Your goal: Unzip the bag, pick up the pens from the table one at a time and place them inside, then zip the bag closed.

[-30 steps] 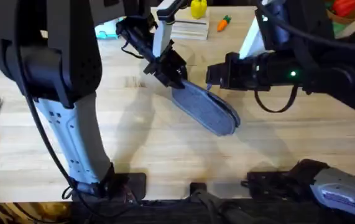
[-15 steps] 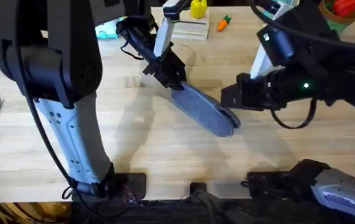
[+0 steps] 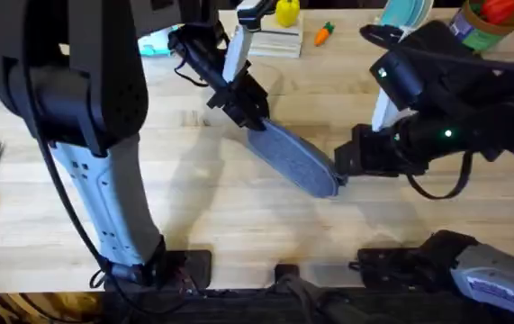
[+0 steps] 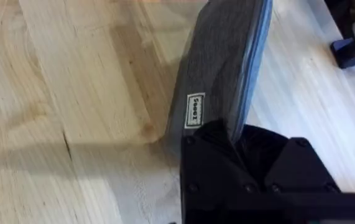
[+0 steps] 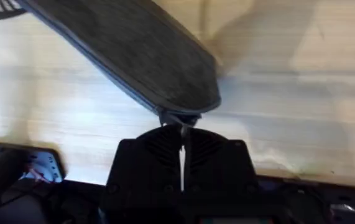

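Robot lab: butcher-block table (image 3: pixel 238 216), toys.

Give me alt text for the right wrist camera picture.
The right claw, fingers nearly together, pinches the zipper pull at the end of the blue-grey bag, which lies diagonally on the light wooden table.

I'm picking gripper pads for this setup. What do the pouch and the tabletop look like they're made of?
The bag looks like woven blue-grey fabric with a matte finish: a fine textile grain shows, with a small sewn-on label and a stitched seam along one edge. The table looks like pale butcher-block wood, with plank joints and grain lines visible and a smooth, slightly satin surface, possibly sealed.
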Controlling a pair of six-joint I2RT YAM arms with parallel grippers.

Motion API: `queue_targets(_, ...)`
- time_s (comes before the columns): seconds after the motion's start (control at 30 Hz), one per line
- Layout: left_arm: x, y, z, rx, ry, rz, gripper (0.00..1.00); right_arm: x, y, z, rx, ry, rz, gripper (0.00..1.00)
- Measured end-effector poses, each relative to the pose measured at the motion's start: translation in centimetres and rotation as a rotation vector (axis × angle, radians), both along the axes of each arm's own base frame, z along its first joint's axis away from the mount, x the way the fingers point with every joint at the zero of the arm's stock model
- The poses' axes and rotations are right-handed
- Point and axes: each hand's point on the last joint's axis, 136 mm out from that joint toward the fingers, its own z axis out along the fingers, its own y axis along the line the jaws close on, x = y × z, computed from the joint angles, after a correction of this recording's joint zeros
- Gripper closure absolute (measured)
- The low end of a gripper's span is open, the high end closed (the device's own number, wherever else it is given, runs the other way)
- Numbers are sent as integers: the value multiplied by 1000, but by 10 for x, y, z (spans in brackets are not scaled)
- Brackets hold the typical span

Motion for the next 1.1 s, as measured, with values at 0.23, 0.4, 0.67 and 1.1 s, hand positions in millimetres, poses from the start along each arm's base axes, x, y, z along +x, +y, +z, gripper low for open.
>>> queue_targets(0.23,0,-1,0,-1,1,-2,959,-29,-31,-44,-116,116,-148,968)
queue_targets(0.4,-1,-1,0,0,1,-4,959,-31,-29,-67,-96,123,-194,967)
queue_targets(0.67,0,-2,0,-1,-4,-5,959,-39,-34,-68,-106,140,-212,703)
queue_targets(1.1,0,-2,0,-3,-5,-5,959,4,-11,51,150,-298,-82,3)
